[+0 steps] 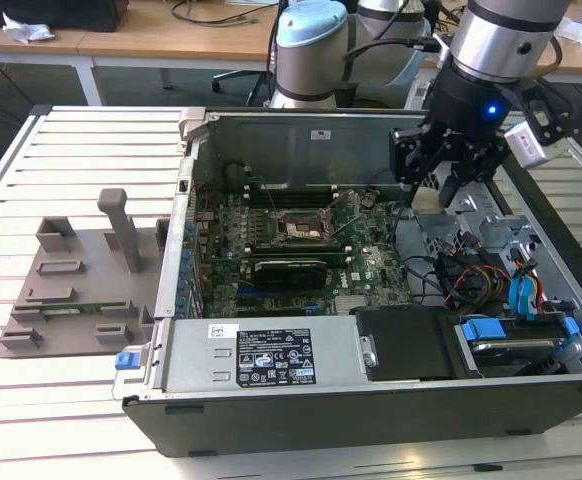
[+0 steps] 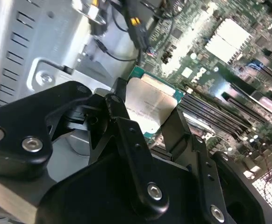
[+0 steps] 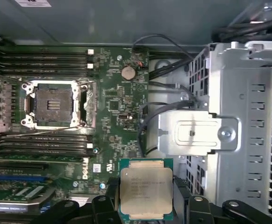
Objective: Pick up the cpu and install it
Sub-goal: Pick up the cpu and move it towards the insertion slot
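Note:
The cpu point(image 3: 146, 187) is a flat square chip with a silvery top and green rim, clamped between the black fingers point(image 2: 122, 122) of my gripper point(image 1: 434, 192). It also shows in the second wrist view as cpu point(image 2: 150, 107). I hold it in the air above the open computer case, over the exterior view's right part of the motherboard point(image 1: 301, 250), near the metal drive cage point(image 3: 239, 116). The socket frame point(image 3: 52, 105) stands open with its bare socket showing; it also appears as socket frame point(image 1: 301, 228), to the exterior view's left of the gripper.
Memory sticks point(image 3: 42, 60) lie in slots on both sides of the socket. Black cables point(image 3: 150, 107) run between board and cage. A grey fixture point(image 1: 81, 280) sits on the slatted table at the exterior view's left. Coloured cables and a drive point(image 1: 521, 330) fill the case's right corner.

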Tool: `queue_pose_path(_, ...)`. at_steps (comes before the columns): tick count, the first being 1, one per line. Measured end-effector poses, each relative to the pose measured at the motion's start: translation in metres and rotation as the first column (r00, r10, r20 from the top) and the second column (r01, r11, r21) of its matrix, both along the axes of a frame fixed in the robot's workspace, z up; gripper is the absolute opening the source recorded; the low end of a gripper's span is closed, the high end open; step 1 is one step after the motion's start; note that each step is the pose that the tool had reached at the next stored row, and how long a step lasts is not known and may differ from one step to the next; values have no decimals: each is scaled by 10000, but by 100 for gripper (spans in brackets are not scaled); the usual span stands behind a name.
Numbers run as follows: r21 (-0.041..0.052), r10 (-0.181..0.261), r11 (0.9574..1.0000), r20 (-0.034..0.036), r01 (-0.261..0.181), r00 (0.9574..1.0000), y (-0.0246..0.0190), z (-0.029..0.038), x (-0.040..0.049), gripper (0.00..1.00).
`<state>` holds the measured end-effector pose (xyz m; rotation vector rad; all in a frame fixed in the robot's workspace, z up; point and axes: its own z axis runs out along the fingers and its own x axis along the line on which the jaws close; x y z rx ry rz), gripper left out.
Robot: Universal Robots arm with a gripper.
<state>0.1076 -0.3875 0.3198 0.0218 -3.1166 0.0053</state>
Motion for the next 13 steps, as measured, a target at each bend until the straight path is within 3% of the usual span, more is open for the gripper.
queue_pose_path(9,0,-1,10000,1,1,10000,92,-58,-224,55)
queue_pose_path(13,-3,-1,10000,1,1,10000,165,-98,-323,55)
